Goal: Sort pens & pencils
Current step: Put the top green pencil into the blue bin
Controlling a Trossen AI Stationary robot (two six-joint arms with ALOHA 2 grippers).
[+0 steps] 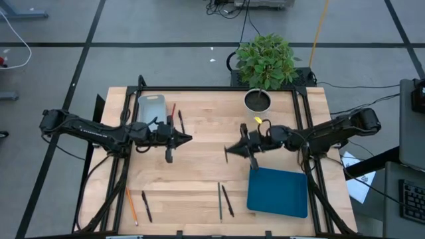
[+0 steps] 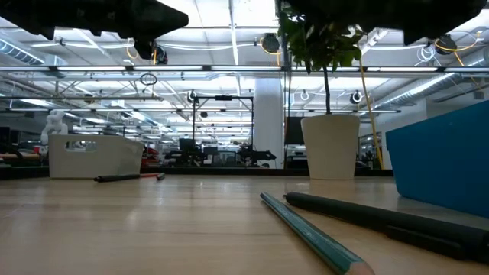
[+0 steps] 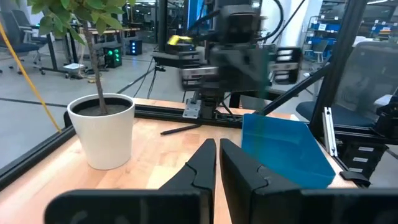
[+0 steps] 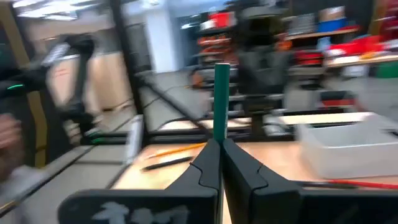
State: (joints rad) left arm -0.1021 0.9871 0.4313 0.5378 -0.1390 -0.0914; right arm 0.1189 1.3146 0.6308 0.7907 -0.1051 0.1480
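My right gripper [image 1: 228,150] hovers over the table's middle, shut on a green pencil [image 4: 221,99]. My left gripper [image 1: 189,139] is shut and empty, left of the middle, facing it; its fingers [image 3: 217,158] show closed in the left wrist view. A second green pencil [image 1: 220,200] and a black pen [image 1: 228,200] lie flat near the near edge. At the near-left, an orange pencil [image 1: 131,206] lies beside another black pen [image 1: 146,206]. A red pencil [image 1: 173,110] and a black pen [image 1: 180,121] rest on the table beside the grey tray [image 1: 151,109]. My right gripper pinches the green pencil's shaft [image 4: 221,134] between its two fingers. The fingers come level from the table's right and lie across the pencil. The pencil stands crosswise to the fingers, sticks out past them, and is lifted clear of the table.
A blue tray [image 1: 277,192] lies at the near right, just below my right arm. A white pot [image 1: 257,101] with a leafy plant stands at the far edge. Bare wood [image 1: 199,166] lies between the two grippers and the near pencils.
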